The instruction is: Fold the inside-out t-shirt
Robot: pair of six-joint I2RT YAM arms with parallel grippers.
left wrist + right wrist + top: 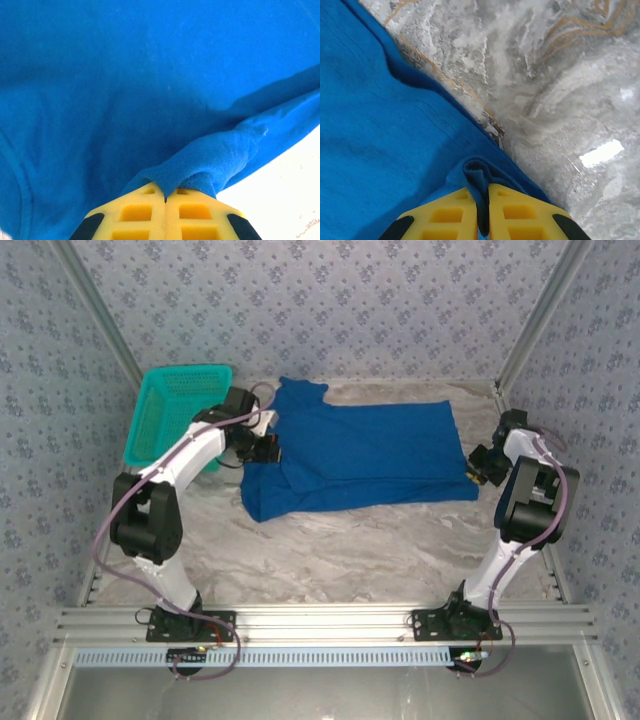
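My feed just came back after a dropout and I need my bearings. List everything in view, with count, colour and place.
royal-blue cotton short-sleeved t-shirt: one, blue, spread across the far half of the table, between the two grippers
teal plastic mesh basket: one, teal, far left corner, left of the shirt
grey marbled tabletop: one, grey-white with tan veins, under the shirt and basket
patterned wall panels: three, pale blue-grey, on the left, far and right sides
left gripper: one, yellow fingers, shut on a fold at the shirt's left edge
right gripper: one, yellow fingers, pinching a fold at the shirt's right edge
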